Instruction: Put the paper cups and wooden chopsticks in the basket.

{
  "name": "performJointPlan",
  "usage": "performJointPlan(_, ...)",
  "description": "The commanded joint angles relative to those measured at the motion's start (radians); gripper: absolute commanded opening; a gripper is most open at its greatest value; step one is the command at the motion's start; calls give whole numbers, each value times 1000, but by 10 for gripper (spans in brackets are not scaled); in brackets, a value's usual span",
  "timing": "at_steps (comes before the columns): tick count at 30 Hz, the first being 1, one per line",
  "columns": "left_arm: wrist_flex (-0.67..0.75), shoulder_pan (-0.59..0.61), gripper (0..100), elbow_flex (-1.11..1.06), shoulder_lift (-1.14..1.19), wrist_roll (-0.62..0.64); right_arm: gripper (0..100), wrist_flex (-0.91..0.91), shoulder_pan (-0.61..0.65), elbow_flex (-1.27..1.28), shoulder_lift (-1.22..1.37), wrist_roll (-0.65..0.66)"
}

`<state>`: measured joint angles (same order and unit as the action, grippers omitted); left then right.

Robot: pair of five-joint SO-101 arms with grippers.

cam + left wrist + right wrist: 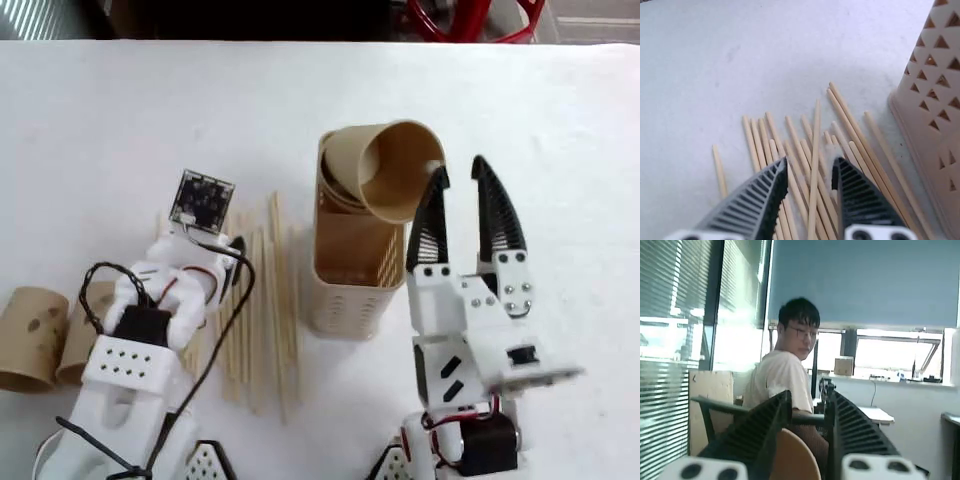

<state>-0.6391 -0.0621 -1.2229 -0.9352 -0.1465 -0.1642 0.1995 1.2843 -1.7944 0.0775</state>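
Several wooden chopsticks (268, 300) lie spread on the white table to the left of the beige basket (350, 285). My left gripper (810, 175) hangs low over the chopsticks (850, 125), open, with one stick running between its fingertips. A paper cup (395, 170) rests tilted on the basket's top, over another cup nested inside. My right gripper (460, 170) stands open beside that cup, its left finger at the rim. The cup's rim (790, 457) shows between its fingers. Two more paper cups (35, 335) lie on their sides at the far left.
The basket's perforated wall (935, 100) stands close to the right of the chopsticks. My left arm (150, 320) sits between the lying cups and the sticks. The far half of the table (200, 100) is bare white.
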Motion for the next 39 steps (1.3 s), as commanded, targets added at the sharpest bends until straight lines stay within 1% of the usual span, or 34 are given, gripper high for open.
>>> performJointPlan(1,3,-5,155,5,4,-6,119,74,10,-5,-2,-5)
performJointPlan(9,3,-4,155,5,4,-6,119,165,12,-5,1,-9)
performJointPlan(12,3,-2,155,5,4,-6,118,159,65,-6,64,-3)
performJointPlan(16,3,-2,155,5,4,-6,115,159,84,-114,289,-8)
performJointPlan(21,3,-2,155,5,4,-6,21,159,84,-347,657,-2)
performJointPlan(25,3,-4,155,5,4,-6,32,159,61,-549,889,-2)
performJointPlan(28,3,-5,155,5,4,-6,17,145,56,-663,1018,0)
performJointPlan(31,3,-5,155,5,4,-6,18,2,56,-753,1106,0)
performJointPlan(36,3,-5,155,5,4,-6,18,-427,44,-910,1099,0)
performJointPlan(39,3,-5,155,5,4,-6,19,-608,44,-990,1081,0)
